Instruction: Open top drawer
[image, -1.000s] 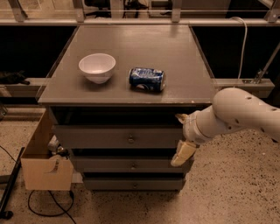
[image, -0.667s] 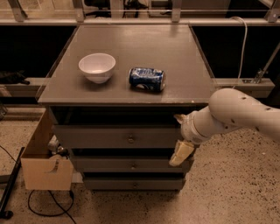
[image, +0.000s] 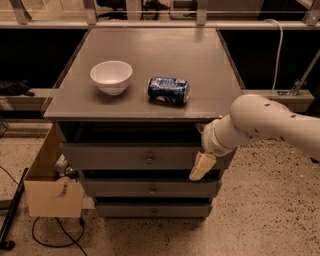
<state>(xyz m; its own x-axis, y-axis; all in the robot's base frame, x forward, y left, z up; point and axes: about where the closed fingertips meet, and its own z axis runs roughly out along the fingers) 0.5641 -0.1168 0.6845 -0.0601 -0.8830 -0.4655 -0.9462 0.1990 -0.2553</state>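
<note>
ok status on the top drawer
gripper at right end of top drawer front, off the knob. drawer not clearly open. bowl, can up top, not blocking.

A desk (image: 150, 50) has a matt grey top, smooth and painted-looking, with a faint sheen where the light falls. On it are a white bowl (image: 111, 76) with a smooth, slightly glossy finish and a blue can (image: 168, 90) of shiny printed metal. The top drawer (image: 115, 156) has a matt grey wooden front and a small round metal knob (image: 149, 159) that glints. A smooth, off-white, plastic-looking robot arm (image: 265, 122) ends in a tool (image: 201, 166) of dull cream material, at the right end of that drawer front. The floor (image: 260, 215) is speckled and stone-like. Left of the desk stands a plain brown cardboard box (image: 50, 195), matt.
</note>
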